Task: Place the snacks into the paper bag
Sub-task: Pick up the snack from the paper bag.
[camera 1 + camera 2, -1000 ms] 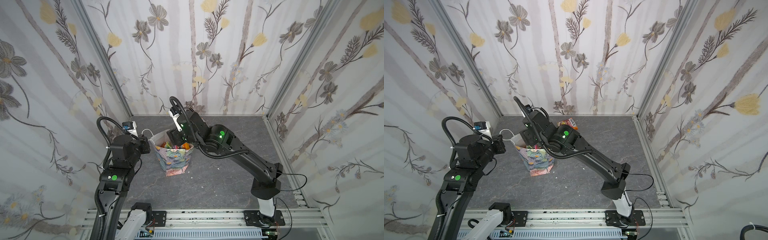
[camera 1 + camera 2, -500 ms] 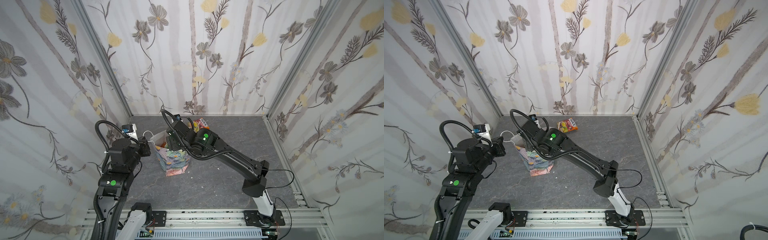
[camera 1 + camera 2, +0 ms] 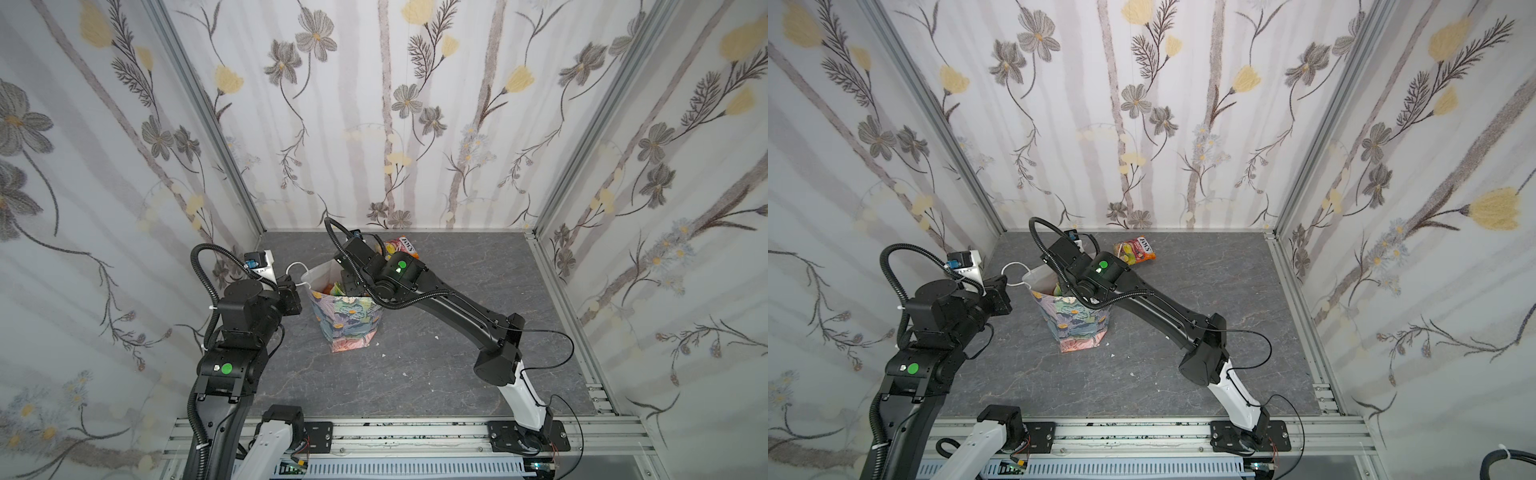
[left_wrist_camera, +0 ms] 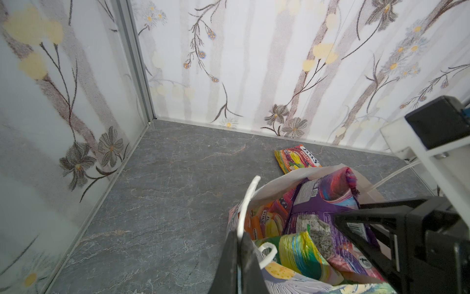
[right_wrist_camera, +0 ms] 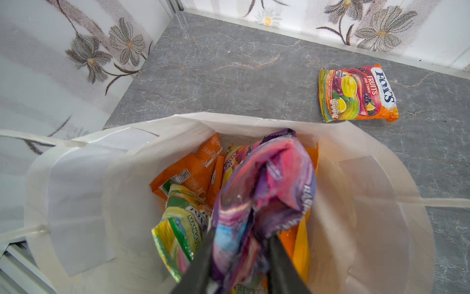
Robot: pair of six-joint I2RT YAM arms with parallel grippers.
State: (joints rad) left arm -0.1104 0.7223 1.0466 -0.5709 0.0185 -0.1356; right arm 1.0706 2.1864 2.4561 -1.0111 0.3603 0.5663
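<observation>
The paper bag (image 3: 349, 320) (image 3: 1077, 324) stands upright mid-floor with its white lining (image 5: 122, 178) open to the top. My left gripper (image 4: 239, 244) is shut on its white cord handle (image 4: 245, 203) at the bag's left rim. My right gripper (image 5: 239, 244) reaches down into the bag, and its jaws are closed on a crumpled purple packet (image 5: 267, 183) (image 4: 328, 203). Beside it inside lie a yellow-green mango packet (image 5: 178, 229) and orange packets (image 5: 188, 175). One orange-pink FOX'S packet (image 5: 356, 93) (image 3: 401, 246) (image 3: 1136, 251) lies flat on the floor behind the bag.
The grey marbled floor (image 3: 436, 365) is closed in by flowered walls on three sides, with a metal rail (image 3: 374, 432) along the front. The bag stands left of centre, close to the left arm (image 3: 245, 307). A few white crumbs (image 3: 436, 336) lie on the floor to its right.
My right arm has swung left and down, sinking its gripper into the bag and closing on the purple packet. That uncovered the FOX'S packet behind. The left arm has held still.
</observation>
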